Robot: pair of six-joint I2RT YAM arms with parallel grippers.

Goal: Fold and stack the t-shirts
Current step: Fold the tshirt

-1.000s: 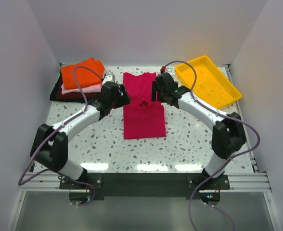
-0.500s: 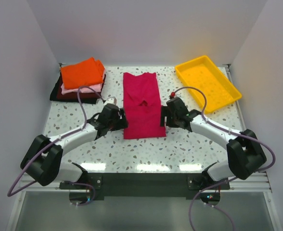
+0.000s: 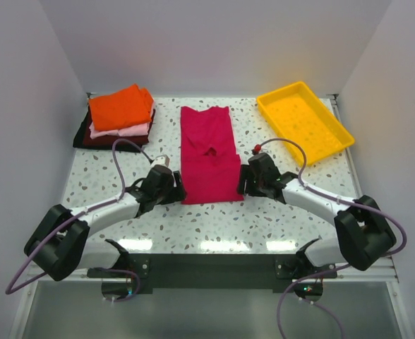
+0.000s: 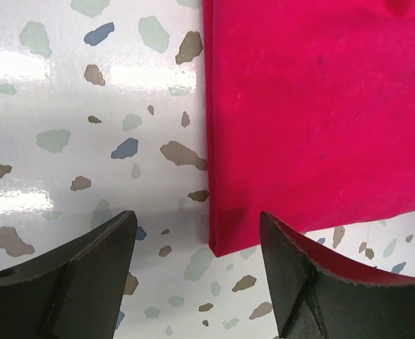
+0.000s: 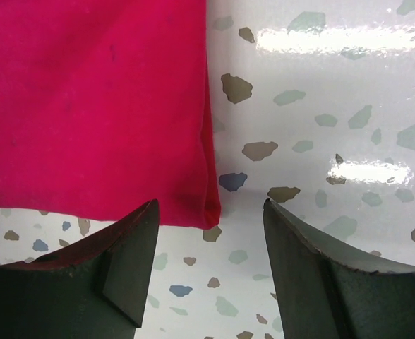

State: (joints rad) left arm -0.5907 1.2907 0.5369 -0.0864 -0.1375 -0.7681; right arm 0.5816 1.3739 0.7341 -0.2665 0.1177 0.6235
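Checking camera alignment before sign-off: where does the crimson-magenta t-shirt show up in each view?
Top external: crimson-magenta t-shirt lies lengthwise at the centre of the speckled tabletop.
Left wrist: fills the upper right, near-left corner at lower centre.
Right wrist: fills the upper left, near-right corner at lower centre.
Shared landmark: the shirt's near hem against the tabletop's flecks.

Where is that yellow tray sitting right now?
In the top view, the yellow tray sits at the table's far right corner, to the right of the crimson t-shirt laid out in the middle.
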